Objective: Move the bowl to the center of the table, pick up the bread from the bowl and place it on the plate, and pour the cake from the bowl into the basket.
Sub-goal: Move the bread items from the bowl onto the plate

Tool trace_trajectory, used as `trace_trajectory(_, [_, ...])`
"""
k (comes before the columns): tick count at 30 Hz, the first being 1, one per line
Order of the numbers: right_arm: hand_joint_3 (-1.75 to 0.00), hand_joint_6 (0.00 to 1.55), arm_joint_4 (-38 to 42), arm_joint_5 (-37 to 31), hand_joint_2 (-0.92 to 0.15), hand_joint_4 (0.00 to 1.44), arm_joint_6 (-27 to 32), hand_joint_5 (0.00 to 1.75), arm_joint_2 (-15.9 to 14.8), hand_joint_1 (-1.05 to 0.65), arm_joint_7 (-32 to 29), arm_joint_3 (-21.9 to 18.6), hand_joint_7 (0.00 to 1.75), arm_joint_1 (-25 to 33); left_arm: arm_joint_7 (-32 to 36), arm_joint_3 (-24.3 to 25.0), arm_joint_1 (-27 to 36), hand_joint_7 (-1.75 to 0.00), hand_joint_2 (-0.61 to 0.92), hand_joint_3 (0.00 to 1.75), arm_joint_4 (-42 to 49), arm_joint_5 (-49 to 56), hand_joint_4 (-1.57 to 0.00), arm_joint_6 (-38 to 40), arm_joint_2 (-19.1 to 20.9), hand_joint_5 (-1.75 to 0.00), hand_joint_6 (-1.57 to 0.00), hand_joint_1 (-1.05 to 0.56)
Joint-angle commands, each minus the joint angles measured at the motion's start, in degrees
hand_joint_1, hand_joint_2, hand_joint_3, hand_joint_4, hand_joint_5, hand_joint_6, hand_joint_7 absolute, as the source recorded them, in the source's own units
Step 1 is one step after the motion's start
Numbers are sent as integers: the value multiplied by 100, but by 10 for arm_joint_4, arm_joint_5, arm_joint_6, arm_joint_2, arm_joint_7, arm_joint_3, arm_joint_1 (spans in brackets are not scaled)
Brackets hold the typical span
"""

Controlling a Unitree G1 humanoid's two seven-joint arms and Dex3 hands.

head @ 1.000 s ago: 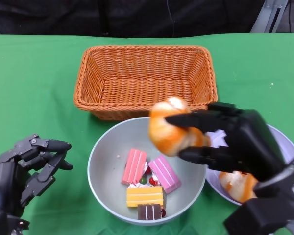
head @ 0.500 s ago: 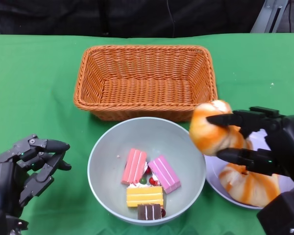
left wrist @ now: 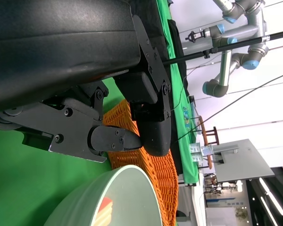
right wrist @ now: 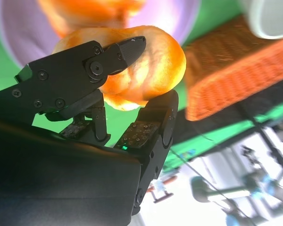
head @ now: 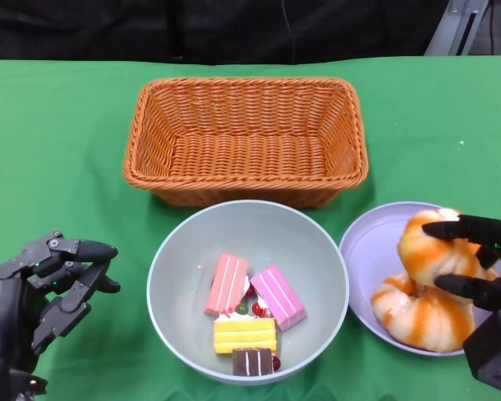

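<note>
right hand (head: 476, 271) at the lower right grips a bread roll (head: 430, 251), fingers wrapped over its top and side, holding it just above the lilac plate (head: 367, 251). in the right wrist view the same roll (right wrist: 153, 66) sits pinched between the black fingers (right wrist: 118, 52), plate (right wrist: 19, 33) behind it. a second bread roll (head: 417, 313) lies on the plate, touching the held one from below. plate sits just beside the bowl (head: 184, 251) on its right, rims nearly touching. grey-green bowl is mid table near the front edge, just in front of the wicker basket (head: 246, 138). inside the bowl: pink cake slice (head: 226, 284), another pink slice (head: 278, 296) beside it, yellow slice (head: 245, 334) in front of them, small brown slice (head: 252, 361) nearest the front rim, bits of red and green garnish between them. no bread visible in the bowl. basket holds nothing visible. left hand (head: 42, 288) sits at the lower left over the green tablecloth (head: 50, 142), apart from the bowl, fingers curled in with nothing in them. left wrist view shows those curled fingers (left wrist: 115, 139), bowl rim (left wrist: 118, 188) and basket edge (left wrist: 146, 155) past them.
</note>
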Motion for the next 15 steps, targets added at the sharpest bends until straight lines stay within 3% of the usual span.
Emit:
trace_trajectory(1, [-2, 102, 26, 12, -92, 78, 1, 140, -11, -12, -8, -6, 42, -9, -2, 5, 3, -81, 92, 26, -2, -12, -88, -1, 8, -119, -99, -18])
trace_trajectory(15, [-1, 105, 77, 20, -92, 78, -16, 136, -9, -13, 1, 19, 35, -25, -4, 2, 4, -78, 92, 29, 2, -12, -89, -10, 7, -117, -100, -18])
